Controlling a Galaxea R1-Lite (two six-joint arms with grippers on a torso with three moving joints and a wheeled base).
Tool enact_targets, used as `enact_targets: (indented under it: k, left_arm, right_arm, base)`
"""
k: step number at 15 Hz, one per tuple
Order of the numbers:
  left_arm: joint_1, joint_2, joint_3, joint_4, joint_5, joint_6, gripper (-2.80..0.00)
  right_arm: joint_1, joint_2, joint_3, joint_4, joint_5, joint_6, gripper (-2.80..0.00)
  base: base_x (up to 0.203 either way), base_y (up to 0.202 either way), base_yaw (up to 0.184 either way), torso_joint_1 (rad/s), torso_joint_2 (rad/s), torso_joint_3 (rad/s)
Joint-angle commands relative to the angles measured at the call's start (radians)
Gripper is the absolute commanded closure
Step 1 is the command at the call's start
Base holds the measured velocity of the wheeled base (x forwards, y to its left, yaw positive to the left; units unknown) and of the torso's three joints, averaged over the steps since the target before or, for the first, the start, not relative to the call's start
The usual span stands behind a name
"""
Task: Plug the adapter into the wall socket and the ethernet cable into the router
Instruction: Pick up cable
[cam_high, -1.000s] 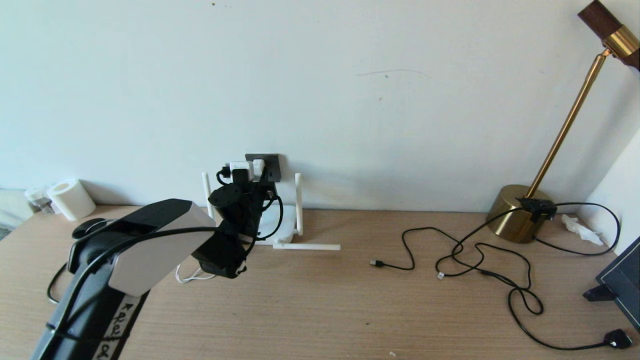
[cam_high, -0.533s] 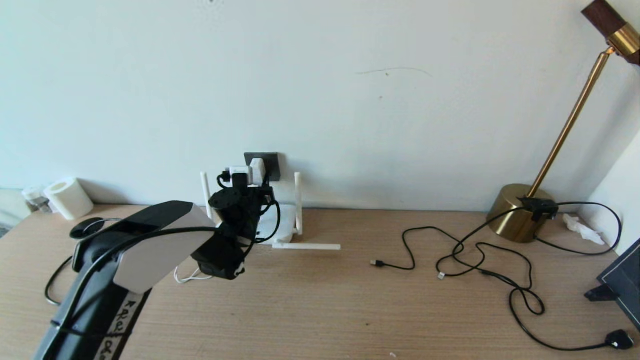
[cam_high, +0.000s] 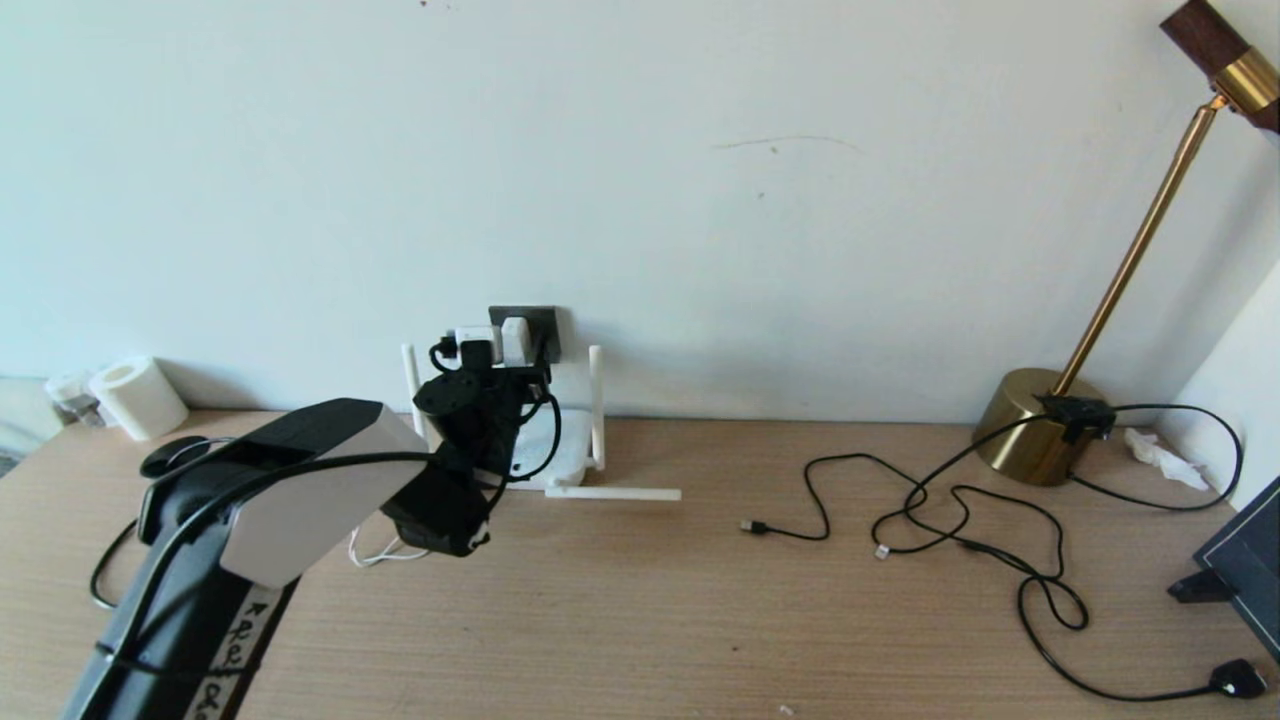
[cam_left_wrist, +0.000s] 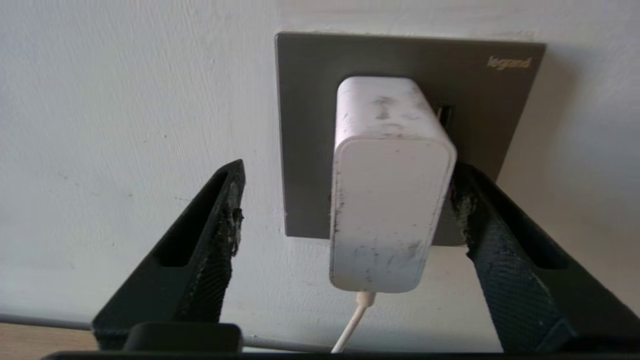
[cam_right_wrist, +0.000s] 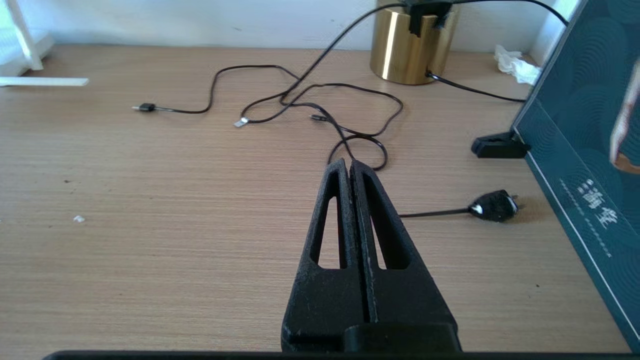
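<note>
The white adapter (cam_left_wrist: 390, 185) sits plugged into the dark grey wall socket (cam_left_wrist: 310, 125), with its thin white cord (cam_left_wrist: 350, 325) hanging down. My left gripper (cam_left_wrist: 348, 171) is open around it: one finger (cam_left_wrist: 220, 225) stands clear and the other (cam_left_wrist: 480, 220) is right at the adapter's side. In the head view the left gripper (cam_high: 500, 350) is at the wall, above the white router (cam_high: 572, 455). A black cable loop (cam_high: 97, 585) lies beside my left arm; I cannot tell whether it is the ethernet cable. My right gripper (cam_right_wrist: 348, 162) is shut and empty above the table.
A brass lamp base (cam_high: 1040, 425) stands at the back right, with thin black cables (cam_high: 950, 510) spread in front of it and a black plug (cam_high: 1235, 680) near the front. A dark board (cam_high: 1245, 565) leans at the right edge. A paper roll (cam_high: 140, 398) stands far left.
My left gripper's jaws have opened off the adapter, which stays in the socket. The arm has barely moved.
</note>
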Motion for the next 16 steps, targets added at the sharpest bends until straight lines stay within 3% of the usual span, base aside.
enact_targets:
  k: [1, 5, 7, 10, 16]
  left_arm:
    - [0.000, -0.010, 0.005, -0.010, 0.002, 0.000, -2.80]
    - [-0.007, -0.044, 0.055, -0.029, 0.000, 0.000, -2.80]
    - [-0.021, -0.096, 0.137, -0.034, -0.006, 0.001, -2.80]
    - [-0.036, -0.223, 0.322, -0.034, -0.029, 0.002, -2.80]
    - [-0.056, -0.668, 0.794, 0.018, -0.153, 0.016, -2.80]
  right_arm:
    - [0.000, 0.002, 0.000, -0.001, 0.000, 0.000, 0.00]
    - [0.000, 0.002, 0.000, -0.001, 0.000, 0.000, 0.00]
    - [0.000, 0.002, 0.000, 0.000, 0.000, 0.000, 0.00]
    - [0.000, 0.002, 0.000, -0.001, 0.000, 0.000, 0.00]
    - [0.000, 0.000, 0.000, -0.001, 0.000, 0.000, 0.00]
  base:
    - [0.000, 0.000, 0.000, 0.000, 0.00, 0.000]
    - [0.000, 0.000, 0.000, 0.000, 0.00, 0.000]
    - [0.000, 0.000, 0.000, 0.000, 0.00, 0.000]
    - [0.000, 0.000, 0.000, 0.000, 0.00, 0.000]
    - [0.000, 0.000, 0.000, 0.000, 0.00, 0.000]
